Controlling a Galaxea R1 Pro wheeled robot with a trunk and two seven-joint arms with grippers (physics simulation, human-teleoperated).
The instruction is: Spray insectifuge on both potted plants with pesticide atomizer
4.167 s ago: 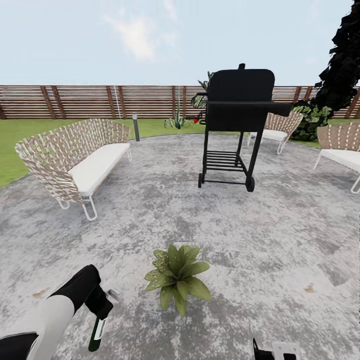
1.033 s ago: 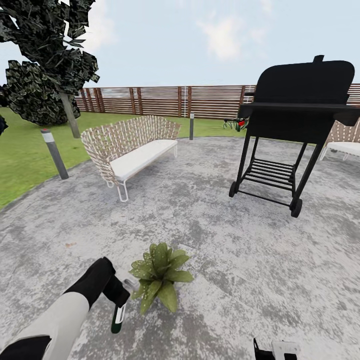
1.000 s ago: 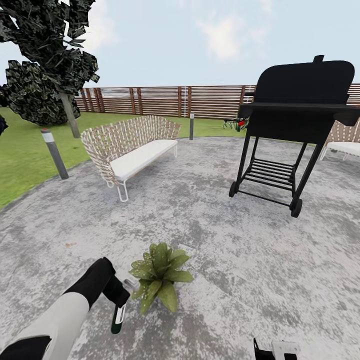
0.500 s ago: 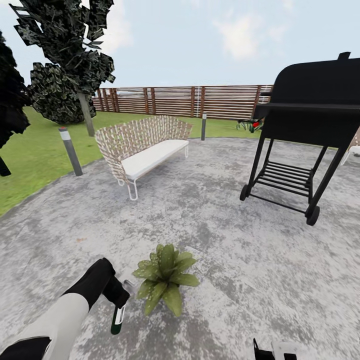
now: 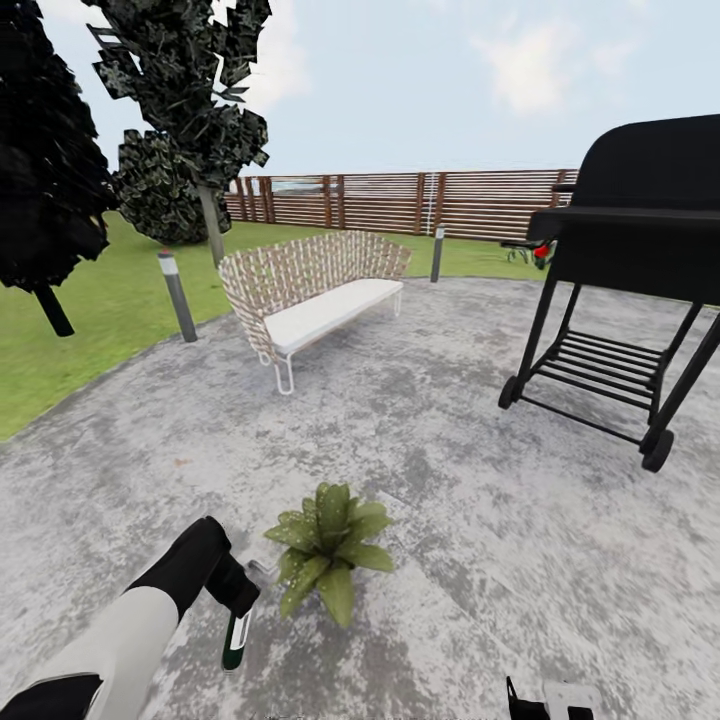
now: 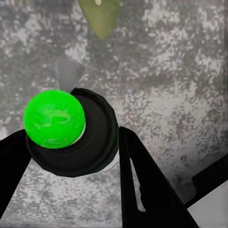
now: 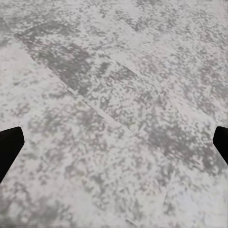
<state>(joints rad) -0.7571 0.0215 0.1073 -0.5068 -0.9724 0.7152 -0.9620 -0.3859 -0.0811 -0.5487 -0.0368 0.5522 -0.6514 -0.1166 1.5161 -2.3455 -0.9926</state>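
Note:
My left gripper is shut on the pesticide atomizer, a slim dark bottle with a white label that hangs down over the grey patio. In the left wrist view the atomizer is seen end-on, dark and round with a bright green ball on it, between the black fingers. One potted plant, a speckled green rosette, stands just right of the bottle, close but apart. The other potted plant is out of view. My right gripper is open over bare paving, and its tip shows at the head view's lower edge.
A woven bench with a white cushion stands ahead on the left. A black grill on wheels stands at the right. Grey bollards, dark trees, lawn and a brown slatted fence ring the patio.
The camera has turned left: bench, grill and fence slide right in the picture and more trees appear. My left arm still holds the bottle beside the plant.

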